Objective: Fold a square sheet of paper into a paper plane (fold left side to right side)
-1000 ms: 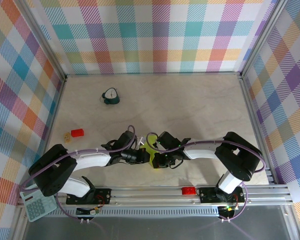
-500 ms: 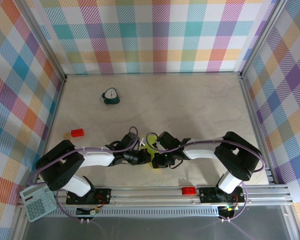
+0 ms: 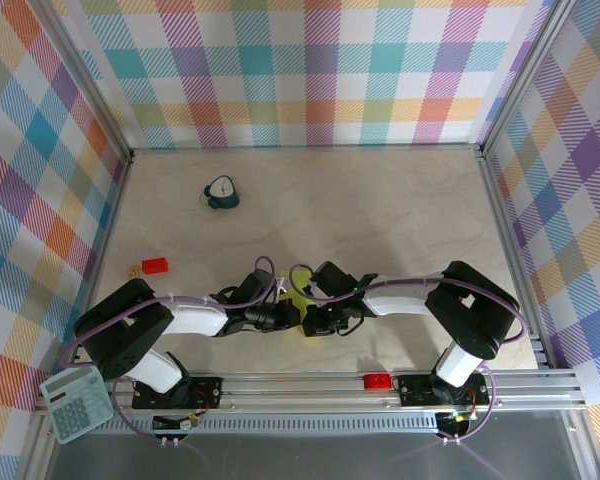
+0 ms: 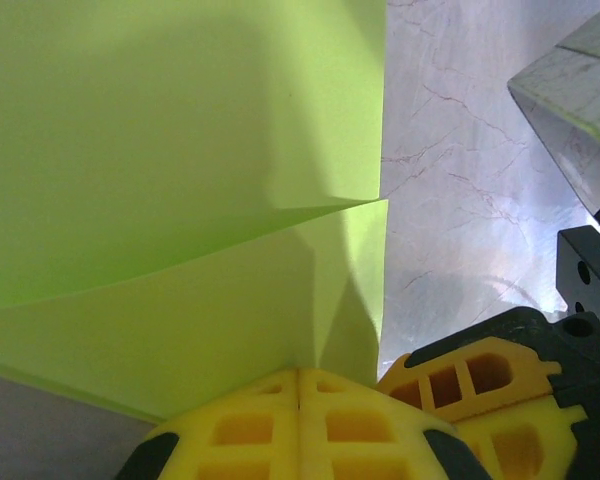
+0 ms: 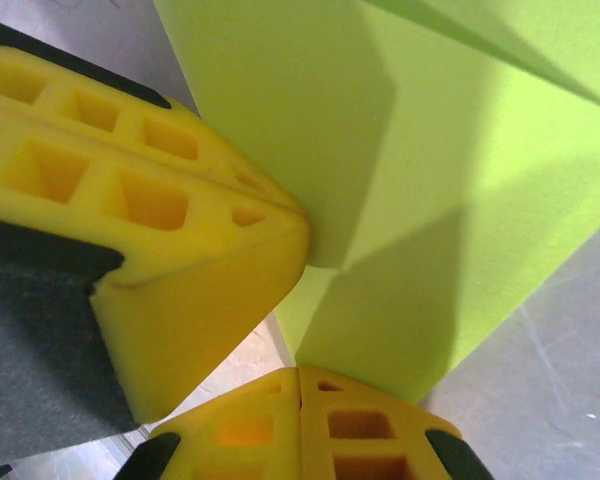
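Low in the middle of the top view, the two arms meet nose to nose over the marbled table (image 3: pixel 400 220). Compared with a second ago, the left arm's elbow has swung inward and its gripper has come down a little. The lime showing from above is still a strip above and below the fingers.

The left gripper (image 4: pixel 298 425) has its yellow pads pressed together on the sheet of paper (image 4: pixel 180 180). The paper rises from that pinch into the upper left of its wrist view in two overlapping layers, with a soft bend between them. The right gripper (image 5: pixel 300 430) is likewise closed, nipping the paper at the bottom of its own frame, with the left arm's pads just beside it.

I judge the left side has been carried across towards the right, so the half-fold is nearly closed. No flat, sharp crease shows yet, and the edges still need lining up and pressing down
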Controlling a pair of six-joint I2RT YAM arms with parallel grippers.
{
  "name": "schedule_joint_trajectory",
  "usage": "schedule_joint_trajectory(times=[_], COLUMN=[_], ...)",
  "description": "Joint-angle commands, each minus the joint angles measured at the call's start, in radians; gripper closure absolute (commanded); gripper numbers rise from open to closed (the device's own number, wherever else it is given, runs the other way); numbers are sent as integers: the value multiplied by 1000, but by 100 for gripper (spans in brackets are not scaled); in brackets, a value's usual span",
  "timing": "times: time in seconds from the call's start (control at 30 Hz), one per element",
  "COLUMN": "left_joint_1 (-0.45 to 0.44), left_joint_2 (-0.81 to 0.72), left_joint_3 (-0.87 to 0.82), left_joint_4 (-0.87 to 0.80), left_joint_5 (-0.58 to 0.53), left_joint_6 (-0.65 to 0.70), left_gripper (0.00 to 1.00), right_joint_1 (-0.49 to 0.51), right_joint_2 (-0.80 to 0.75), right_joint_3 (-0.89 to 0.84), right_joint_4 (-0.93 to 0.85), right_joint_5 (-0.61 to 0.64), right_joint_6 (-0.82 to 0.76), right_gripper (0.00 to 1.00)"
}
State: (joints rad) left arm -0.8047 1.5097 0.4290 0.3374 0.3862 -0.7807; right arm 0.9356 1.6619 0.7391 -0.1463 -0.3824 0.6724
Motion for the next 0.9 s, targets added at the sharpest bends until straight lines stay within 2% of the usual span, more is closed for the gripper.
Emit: schedule_joint_trajectory(times=[0.0,0.2,0.53,0.73,0.87], left_joint_1=[0,60,227,334,367], left_joint_2=[15,9,-11,21,-5], left_joint_3=[-39,-38,-39,-22,7], left_joint_4=[-44,-59,-87,-73,-100], left_joint_5=[-87,-84,-80,-21,26], left_joint_6=[-4,30,148,199,225], left_gripper=[97,96,94,94,95], right_joint_1=[5,5,5,5,3], right_joint_2=[86,86,87,83,73], right_joint_3=[-54,-52,-50,-51,-46], right_joint_4=[-175,-182,-184,-184,-179], right_joint_5=[112,109,106,106,104], right_joint_6=[-17,-19,-24,-22,-20], right_gripper=[100,100,100,100,100])
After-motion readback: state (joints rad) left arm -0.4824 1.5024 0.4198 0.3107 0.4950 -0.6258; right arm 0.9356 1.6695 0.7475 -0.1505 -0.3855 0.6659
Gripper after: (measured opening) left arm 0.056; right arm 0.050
